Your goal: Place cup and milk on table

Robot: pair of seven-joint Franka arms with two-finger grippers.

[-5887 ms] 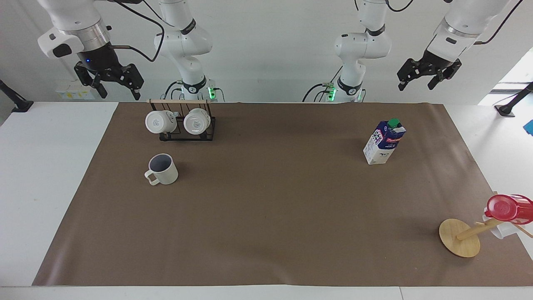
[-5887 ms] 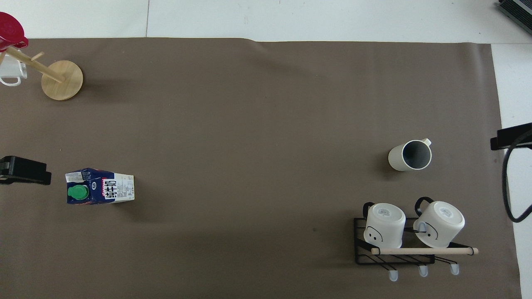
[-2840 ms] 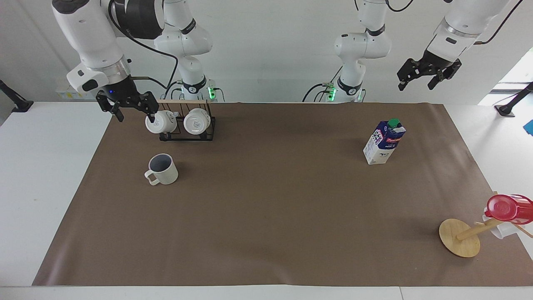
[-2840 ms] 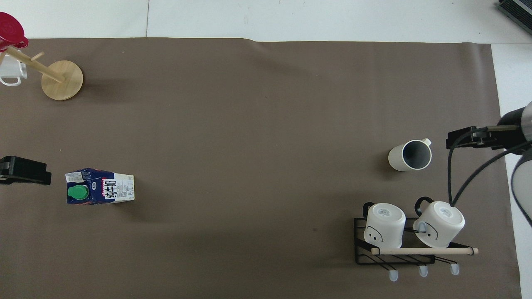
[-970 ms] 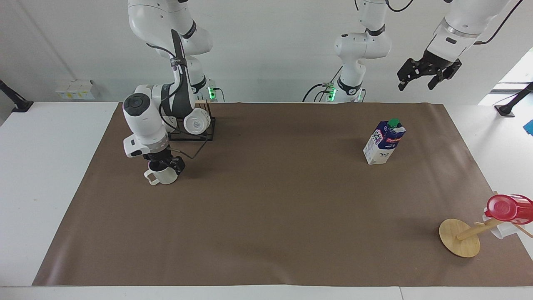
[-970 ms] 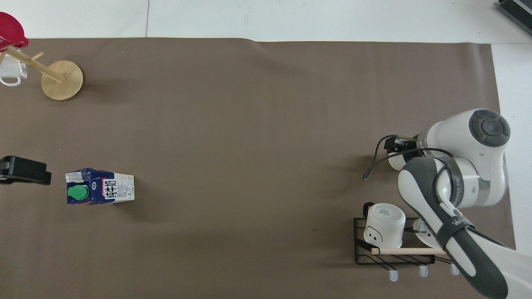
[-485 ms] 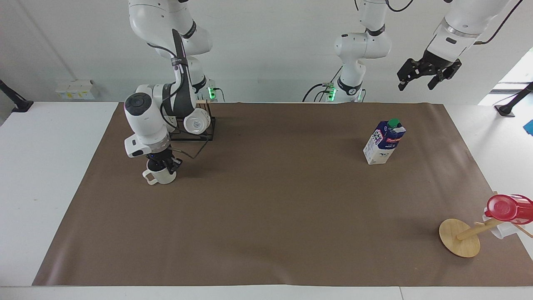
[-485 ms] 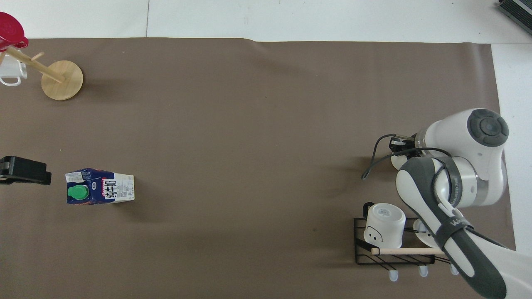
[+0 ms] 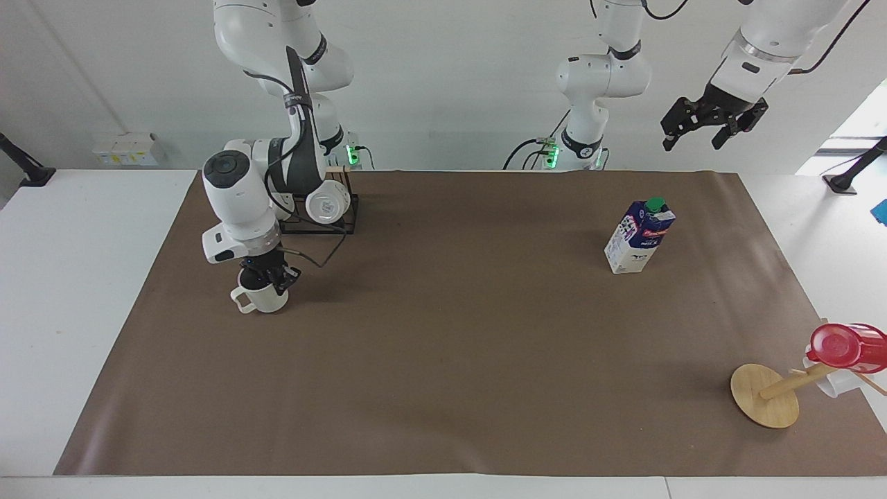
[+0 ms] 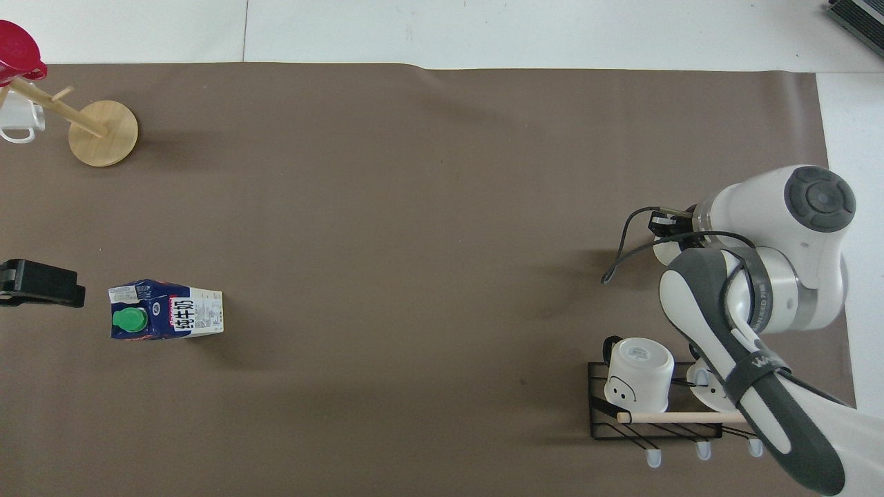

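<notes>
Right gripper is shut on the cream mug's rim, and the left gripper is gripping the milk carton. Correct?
Not quite. The right gripper is shut on the cream mug, but the left gripper holds nothing: the facing view shows it open in the air, well above the milk carton, which stands untouched on the table.

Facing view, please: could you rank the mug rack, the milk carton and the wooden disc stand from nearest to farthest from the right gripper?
From the right gripper, shut on the cup:
1. Mug rack, just beside it, nearer the robots.
2. Milk carton, toward the left arm's end.
3. Wooden disc stand, at that end's corner, farthest from the robots.
</notes>
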